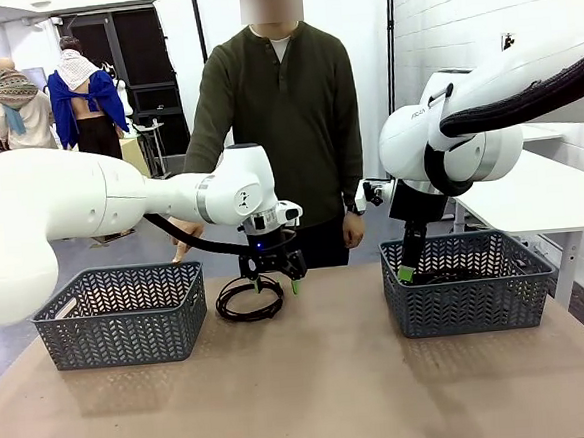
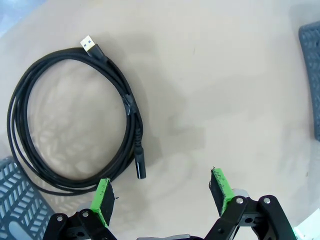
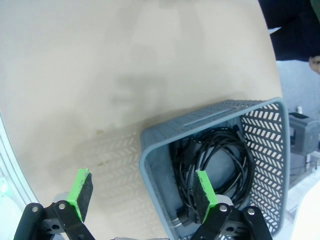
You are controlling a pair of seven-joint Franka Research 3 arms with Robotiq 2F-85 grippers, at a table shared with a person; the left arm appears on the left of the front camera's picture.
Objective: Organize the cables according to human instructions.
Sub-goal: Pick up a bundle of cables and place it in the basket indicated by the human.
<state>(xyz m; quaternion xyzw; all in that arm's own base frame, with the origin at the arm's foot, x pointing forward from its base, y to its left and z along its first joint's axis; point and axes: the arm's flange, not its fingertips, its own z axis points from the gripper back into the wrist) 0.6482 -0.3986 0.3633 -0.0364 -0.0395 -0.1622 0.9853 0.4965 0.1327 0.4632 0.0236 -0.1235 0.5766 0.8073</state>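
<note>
Hovering with its green pads spread wide and holding nothing, the left gripper (image 1: 273, 283) was positioned just above a coiled black cable (image 1: 248, 298) on the table between two grey baskets, apparently lined up for a pick. The right gripper (image 3: 142, 193), likewise open and empty, was held over the near rim of the right basket (image 1: 466, 305), where other cables (image 3: 212, 162) lay, apparently already sorted.

White arms, green-padded black pincers
</note>
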